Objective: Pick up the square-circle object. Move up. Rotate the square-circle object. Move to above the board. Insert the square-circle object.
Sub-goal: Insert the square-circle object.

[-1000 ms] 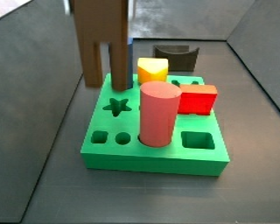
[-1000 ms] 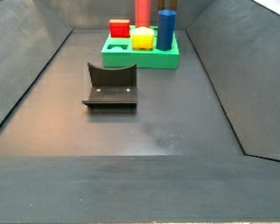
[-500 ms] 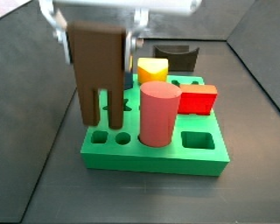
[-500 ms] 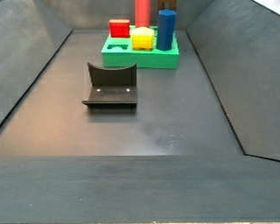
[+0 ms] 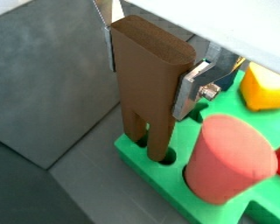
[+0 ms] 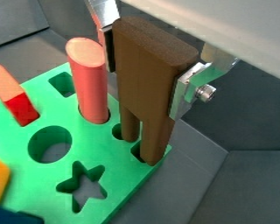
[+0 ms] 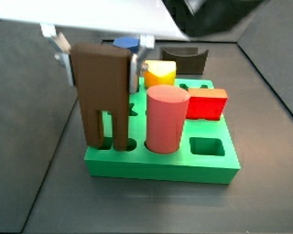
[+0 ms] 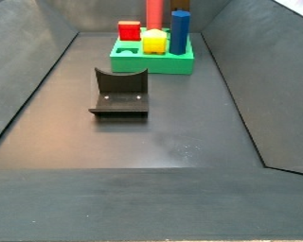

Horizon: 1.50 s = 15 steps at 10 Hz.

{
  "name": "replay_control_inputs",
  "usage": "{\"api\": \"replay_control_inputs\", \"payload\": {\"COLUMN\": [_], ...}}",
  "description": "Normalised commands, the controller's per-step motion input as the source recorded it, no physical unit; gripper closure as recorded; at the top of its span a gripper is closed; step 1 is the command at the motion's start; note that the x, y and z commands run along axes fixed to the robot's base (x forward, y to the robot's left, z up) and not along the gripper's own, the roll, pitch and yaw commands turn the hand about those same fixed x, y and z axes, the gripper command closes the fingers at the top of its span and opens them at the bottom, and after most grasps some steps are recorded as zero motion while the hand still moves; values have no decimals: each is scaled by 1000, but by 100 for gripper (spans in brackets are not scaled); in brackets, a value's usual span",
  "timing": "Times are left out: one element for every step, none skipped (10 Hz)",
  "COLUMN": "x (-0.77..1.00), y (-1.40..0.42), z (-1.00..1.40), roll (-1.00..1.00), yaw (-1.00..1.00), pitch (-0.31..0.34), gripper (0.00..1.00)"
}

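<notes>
Lower now, pincer (image 5: 149, 66) clenched on upright square-circle object (image 5: 150, 87), prongs down just above board (image 5: 171, 188) holes

Both wrist views look down along the tool (image 6: 149, 74); side views (near, far) share the board (image 7: 174, 163).

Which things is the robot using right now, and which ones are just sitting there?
Using:
square-circle object, prongs just above the holes
board
gripper, gripping the object's top

Just sitting:
pink cylinder
red block
yellow block
blue prism
dark arch block
fixture
</notes>
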Motion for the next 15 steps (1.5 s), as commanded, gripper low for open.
{"api": "replay_control_inputs", "payload": {"x": [366, 449, 414, 257, 54, 109, 163, 226, 117, 177, 80, -66, -286, -277, -203], "y": [-120, -71, -6, 0, 0, 0, 0, 0, 0, 0, 0, 0, 0, -54, -77], "z": [-229, -146, -114, -83, -134, -206, -231, -286, -354, -354, -406, -557, -503, -326, -346], "roll": [191, 253, 259, 254, 120, 153, 141, 137, 151, 156, 51, 10, 109, 154, 150], "yaw": [31, 111, 157, 200, 46, 251, 251, 214, 271, 329, 171, 46, 80, 109, 86], "pitch": [67, 84, 74, 24, 0, 0, 0, 0, 0, 0, 0, -41, -134, -117, -106], "gripper": [100, 100, 100, 100, 100, 100, 100, 100, 100, 100, 100, 100, 100, 100, 100]}}
